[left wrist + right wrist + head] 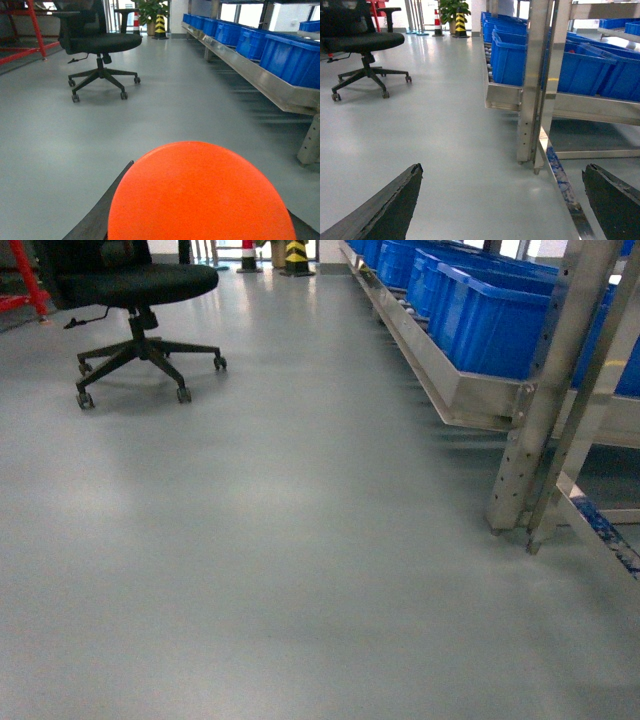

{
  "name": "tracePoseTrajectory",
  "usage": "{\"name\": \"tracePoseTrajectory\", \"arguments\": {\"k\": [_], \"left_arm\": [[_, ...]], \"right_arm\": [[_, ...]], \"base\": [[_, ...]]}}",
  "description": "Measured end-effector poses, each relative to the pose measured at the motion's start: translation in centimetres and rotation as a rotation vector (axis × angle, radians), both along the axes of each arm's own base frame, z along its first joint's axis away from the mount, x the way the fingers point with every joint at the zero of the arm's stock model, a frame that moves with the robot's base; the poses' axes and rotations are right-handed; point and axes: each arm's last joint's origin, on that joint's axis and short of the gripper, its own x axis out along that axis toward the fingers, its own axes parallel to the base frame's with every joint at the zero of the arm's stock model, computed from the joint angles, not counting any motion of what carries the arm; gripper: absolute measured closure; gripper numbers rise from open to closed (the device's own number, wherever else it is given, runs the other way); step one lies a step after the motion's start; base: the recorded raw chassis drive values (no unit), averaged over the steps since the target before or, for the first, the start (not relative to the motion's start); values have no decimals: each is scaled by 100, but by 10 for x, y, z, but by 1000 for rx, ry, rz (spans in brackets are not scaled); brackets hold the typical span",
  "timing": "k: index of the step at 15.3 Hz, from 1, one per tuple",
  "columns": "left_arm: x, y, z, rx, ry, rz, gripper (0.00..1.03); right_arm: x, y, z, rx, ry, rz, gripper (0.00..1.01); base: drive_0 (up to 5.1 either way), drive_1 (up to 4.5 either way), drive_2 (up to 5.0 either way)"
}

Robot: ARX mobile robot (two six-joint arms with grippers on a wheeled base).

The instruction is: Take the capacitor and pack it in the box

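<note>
Item sought: the pale peach-pink plastic box and the capacitor. Neither appears in any view; you cannot say where they are from here.

Left gripper [200,220]: in the left wrist view a large round orange object [200,192] fills the lower centre of the frame and hides the fingertips. One dark finger [97,217] shows at the lower left edge. Whether the jaws grip the orange object or merely sit behind it, you cannot tell.

Right gripper [502,205]: two dark wedge-shaped fingers, one at the lower left [385,207] and one at the lower right of the frame, stand wide apart with only floor between them. Nothing is held.

Step in hand, as a judgement: you are in transit, searching. Drive slowly, keep the head camera sweeping for the box, and keep both arms tucked clear of the rack upright on the right.

Surroundings:
- Smooth grey glossy floor [300,570], bare across the centre and lower frame.
- Black wheeled office chair [135,300], upper left.
- Steel rack with perforated uprights [540,390], right side.
- Blue plastic bins [480,310] in a row on the rack, upper right.
- Yellow-and-black striped post [296,254], top centre.
- Red metal frame [30,30], upper left of the left wrist view.
</note>
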Motion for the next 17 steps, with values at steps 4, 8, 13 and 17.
{"name": "tracePoseTrajectory", "arguments": {"k": [4,8,13,17], "left_arm": [[0,0,0,0,3,2,60],[0,0,0,0,2,1,60],[0,0,0,0,2,-1,60],[0,0,0,0,2,2,60]], "right_arm": [[0,0,0,0,0,0,3],[0,0,0,0,1,0,3],[0,0,0,0,-1,0,3],[0,0,0,0,-3,1,3]], "base": [[-497,235,235],[-495,237,237],[-488,244,244],[-494,238,238]]}}
